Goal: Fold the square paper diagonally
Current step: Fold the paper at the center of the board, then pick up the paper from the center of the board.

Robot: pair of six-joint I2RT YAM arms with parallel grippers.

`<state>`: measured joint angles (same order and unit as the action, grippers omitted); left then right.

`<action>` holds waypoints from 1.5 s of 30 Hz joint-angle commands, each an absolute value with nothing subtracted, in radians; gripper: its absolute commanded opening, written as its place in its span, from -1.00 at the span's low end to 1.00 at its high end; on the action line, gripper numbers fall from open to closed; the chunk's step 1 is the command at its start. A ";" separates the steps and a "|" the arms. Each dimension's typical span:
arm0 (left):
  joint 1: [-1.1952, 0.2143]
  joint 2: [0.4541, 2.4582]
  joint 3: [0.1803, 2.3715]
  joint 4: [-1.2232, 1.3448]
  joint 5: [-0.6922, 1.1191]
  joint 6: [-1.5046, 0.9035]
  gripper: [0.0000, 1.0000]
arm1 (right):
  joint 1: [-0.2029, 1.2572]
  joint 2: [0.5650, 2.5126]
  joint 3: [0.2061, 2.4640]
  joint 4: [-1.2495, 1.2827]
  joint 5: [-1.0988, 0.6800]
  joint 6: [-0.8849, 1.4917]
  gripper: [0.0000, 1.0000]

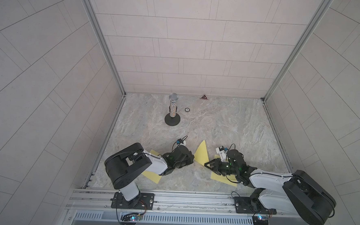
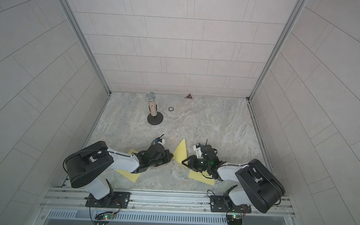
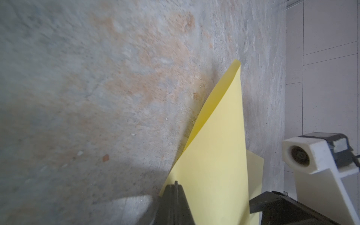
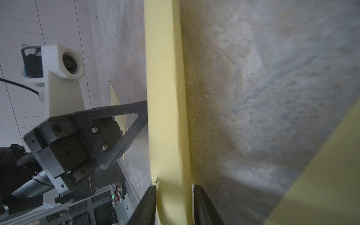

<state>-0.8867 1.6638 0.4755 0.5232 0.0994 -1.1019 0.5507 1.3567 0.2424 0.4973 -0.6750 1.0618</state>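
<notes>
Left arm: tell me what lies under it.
A flat yellow sheet lies on the marble tabletop beneath the left arm, with corners showing either side. Its middle is covered by the arm.

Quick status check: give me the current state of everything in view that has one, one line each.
yellow paper: middle lifted off the table, curled, not yet creased; the far end is curled up too.
left tool: shut, pinching the paper's edge.
right tool: partly open, fingers either side of the raised paper.
microphone: upright on its round stand, untouched.
</notes>
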 commanded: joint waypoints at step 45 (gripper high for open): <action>-0.897 1.809 0.382 0.289 0.115 -1.088 -1.00 | 0.630 1.155 0.295 0.247 -0.582 0.928 0.06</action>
